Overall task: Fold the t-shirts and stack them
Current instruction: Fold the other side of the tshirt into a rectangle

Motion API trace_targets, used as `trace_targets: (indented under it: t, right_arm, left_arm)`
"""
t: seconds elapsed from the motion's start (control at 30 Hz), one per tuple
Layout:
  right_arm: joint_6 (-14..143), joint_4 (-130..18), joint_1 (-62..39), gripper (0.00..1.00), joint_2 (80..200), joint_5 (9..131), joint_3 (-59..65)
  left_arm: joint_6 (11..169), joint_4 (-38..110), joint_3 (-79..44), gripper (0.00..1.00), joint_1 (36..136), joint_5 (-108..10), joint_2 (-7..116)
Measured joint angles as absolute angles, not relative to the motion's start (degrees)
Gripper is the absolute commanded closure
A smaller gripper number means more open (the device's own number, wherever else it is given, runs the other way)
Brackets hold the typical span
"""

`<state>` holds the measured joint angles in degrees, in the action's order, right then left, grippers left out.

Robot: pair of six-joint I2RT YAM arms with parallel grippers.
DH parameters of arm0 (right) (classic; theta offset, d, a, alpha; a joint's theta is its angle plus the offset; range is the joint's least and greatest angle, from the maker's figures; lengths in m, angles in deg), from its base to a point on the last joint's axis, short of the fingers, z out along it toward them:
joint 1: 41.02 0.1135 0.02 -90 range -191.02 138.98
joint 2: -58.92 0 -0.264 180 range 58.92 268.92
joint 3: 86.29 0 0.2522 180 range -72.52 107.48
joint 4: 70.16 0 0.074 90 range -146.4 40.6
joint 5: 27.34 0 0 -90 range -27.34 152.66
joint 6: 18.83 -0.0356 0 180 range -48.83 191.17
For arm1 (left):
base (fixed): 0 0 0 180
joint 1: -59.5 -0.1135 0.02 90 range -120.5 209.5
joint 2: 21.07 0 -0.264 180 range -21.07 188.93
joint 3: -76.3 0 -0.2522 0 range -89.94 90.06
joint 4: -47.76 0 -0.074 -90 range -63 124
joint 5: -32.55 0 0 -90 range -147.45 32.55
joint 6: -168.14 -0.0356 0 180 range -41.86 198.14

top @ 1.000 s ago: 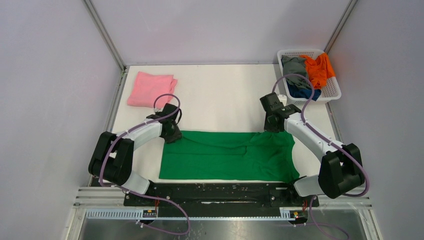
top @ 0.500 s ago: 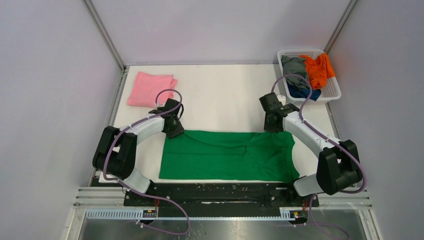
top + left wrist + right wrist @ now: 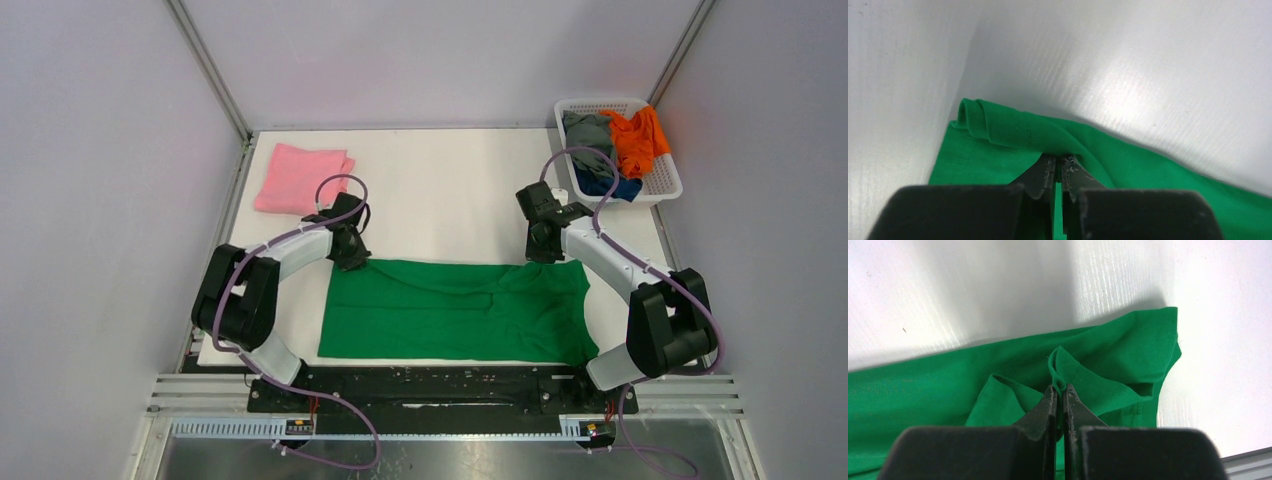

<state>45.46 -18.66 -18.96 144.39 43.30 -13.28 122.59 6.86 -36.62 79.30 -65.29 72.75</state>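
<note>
Counting five shirts from above, we find one green shirt (image 3: 455, 310) spread flat on the table (image 3: 450, 190), one pink shirt (image 3: 300, 178) folded at the far left, and a grey shirt (image 3: 588, 132), orange shirt (image 3: 638, 138) and blue shirt (image 3: 600, 185) heaped in the single basket (image 3: 665, 190). Only the wrist views show the grips: the left gripper (image 3: 1058, 167) and the right gripper (image 3: 1060, 392) each pinch the green shirt's far edge.

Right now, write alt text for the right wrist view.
The right tool is pinched shut on a raised fold of the bright green t-shirt. The shirt lies rumpled on the white table, one corner reaching toward the right.
</note>
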Motion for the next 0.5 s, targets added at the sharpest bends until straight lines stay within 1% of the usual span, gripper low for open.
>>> trace_targets:
  t: [0.23, 0.5]
  right_arm:
    - [45.46, -18.21, -18.96, 1.0, 144.02, 43.15, -13.28]
    - [45.65, -16.81, -18.96, 1.0, 139.17, 42.71, -13.96]
  left_arm:
    - [122.52, 5.59, -36.97, 1.0, 79.3, -65.64, 65.69]
    - [122.11, 0.46, -39.92, 1.0, 79.32, -66.4, 57.78]
